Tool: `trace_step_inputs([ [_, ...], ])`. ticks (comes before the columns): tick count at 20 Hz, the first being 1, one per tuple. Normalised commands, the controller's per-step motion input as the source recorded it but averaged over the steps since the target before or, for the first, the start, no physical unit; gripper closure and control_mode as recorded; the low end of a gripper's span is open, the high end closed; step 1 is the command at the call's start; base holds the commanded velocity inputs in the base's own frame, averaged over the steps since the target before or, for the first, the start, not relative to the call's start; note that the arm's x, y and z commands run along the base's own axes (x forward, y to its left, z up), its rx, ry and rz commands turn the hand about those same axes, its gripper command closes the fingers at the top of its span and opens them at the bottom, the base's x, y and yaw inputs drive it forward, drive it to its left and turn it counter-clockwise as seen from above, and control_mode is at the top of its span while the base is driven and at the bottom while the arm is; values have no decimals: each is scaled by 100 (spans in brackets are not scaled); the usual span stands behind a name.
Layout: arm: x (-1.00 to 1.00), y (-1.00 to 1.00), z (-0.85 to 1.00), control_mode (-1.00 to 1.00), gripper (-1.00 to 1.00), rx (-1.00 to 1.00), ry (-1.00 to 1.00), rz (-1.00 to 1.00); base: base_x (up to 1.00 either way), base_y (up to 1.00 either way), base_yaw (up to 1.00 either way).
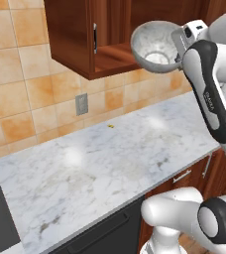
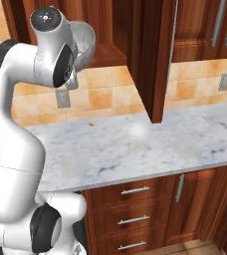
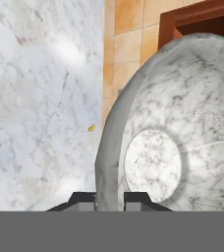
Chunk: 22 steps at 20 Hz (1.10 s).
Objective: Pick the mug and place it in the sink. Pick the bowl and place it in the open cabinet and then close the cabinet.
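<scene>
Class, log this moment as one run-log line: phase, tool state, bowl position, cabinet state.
phase: carrying bowl to cabinet | tool: shut on bowl rim | bowl: tilted, at cabinet opening | cabinet: open

Bowl [image 2: 84, 42] mostly hidden behind arm in right base view; cut off at right edge in hand view. Tiny yellow speck [image 1: 110, 126] on counter [image 1: 110, 163], can't ID.

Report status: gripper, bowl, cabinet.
Gripper shut on bowl rim, bowl tilted, raised at the open cabinet. Not yet on the shelf. Nothing in the way.
</scene>
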Motion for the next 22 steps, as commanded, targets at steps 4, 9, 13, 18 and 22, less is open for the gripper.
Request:
trace_step_inputs([
  [4, 48, 28, 3, -100, 100, 0, 0, 0, 0, 0, 0],
  [9, 45, 4, 0, -100, 100, 6, 0, 0, 0, 0, 0],
  [13, 58, 1, 0, -100, 100, 8, 0, 0, 0, 0, 0],
  [18, 61, 11, 0, -100, 100, 5, 0, 0, 0, 0, 0],
  [22, 65, 12, 0, -100, 100, 5, 0, 0, 0, 0, 0],
])
